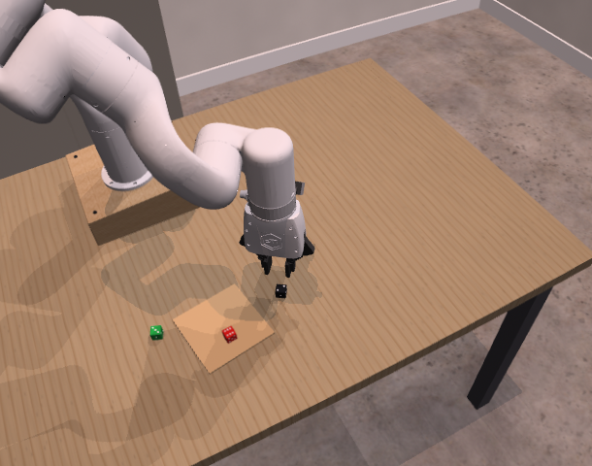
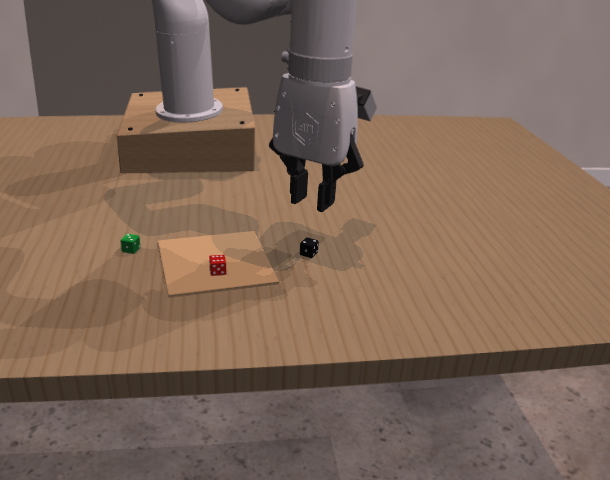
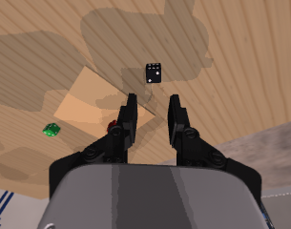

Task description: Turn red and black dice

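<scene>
Gripper (image 1: pixel 277 275) (image 2: pixel 309 205) (image 3: pixel 153 105): while it hangs above the table (image 1: pixel 386 200) (image 2: pixel 450 268) (image 3: pixel 245 72), jaws partly closed, a gap between the fingers; nothing held
Black die (image 1: pixel 280 290) (image 2: pixel 309 247) (image 3: pixel 154 73): on the table, off the mat (image 1: pixel 201 320) (image 2: pixel 189 253) (image 3: pixel 80 97); below the fingertips, apart from them; 2 on top
Red die (image 1: pixel 229 334) (image 2: pixel 217 265) (image 3: pixel 111 124): flat on the mat; 6 on top, 5 on one side; partly hidden by a finger in the wrist view
Green die (image 1: pixel 156 332) (image 2: pixel 130 243) (image 3: pixel 51 129): on the table, off the mat's other side; top looks like 3
Mat: flat on the table
</scene>
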`<state>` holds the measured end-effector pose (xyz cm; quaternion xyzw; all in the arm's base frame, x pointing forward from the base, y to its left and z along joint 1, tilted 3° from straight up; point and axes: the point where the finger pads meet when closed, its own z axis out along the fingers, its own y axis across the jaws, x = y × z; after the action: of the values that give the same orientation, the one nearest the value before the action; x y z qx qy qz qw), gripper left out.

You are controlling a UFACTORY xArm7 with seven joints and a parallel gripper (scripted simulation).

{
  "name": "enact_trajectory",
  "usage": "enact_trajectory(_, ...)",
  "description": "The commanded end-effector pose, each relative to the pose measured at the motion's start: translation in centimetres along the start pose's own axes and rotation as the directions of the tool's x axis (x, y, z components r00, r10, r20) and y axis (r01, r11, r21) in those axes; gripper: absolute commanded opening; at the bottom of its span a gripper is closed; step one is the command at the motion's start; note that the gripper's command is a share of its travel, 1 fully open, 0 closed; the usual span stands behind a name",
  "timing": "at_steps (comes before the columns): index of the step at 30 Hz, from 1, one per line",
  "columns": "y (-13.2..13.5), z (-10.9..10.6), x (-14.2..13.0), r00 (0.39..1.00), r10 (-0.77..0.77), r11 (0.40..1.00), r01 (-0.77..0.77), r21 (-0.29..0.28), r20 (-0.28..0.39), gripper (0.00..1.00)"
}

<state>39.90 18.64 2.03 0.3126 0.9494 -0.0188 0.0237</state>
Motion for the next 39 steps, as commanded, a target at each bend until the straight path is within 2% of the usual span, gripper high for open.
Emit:
enact_trajectory(1,0.12,-0.12,-0.04,1.0,0.0,1.0,0.0,-0.003,0.002,0.36)
enact_trajectory(27,0.13,-0.08,-0.04,1.0,0.0,1.0,0.001,-0.003,0.002,0.36)
enact_trajectory(39,0.12,0.67,-0.05,1.0,-0.001,1.0,0.001,-0.003,0.002,0.36)
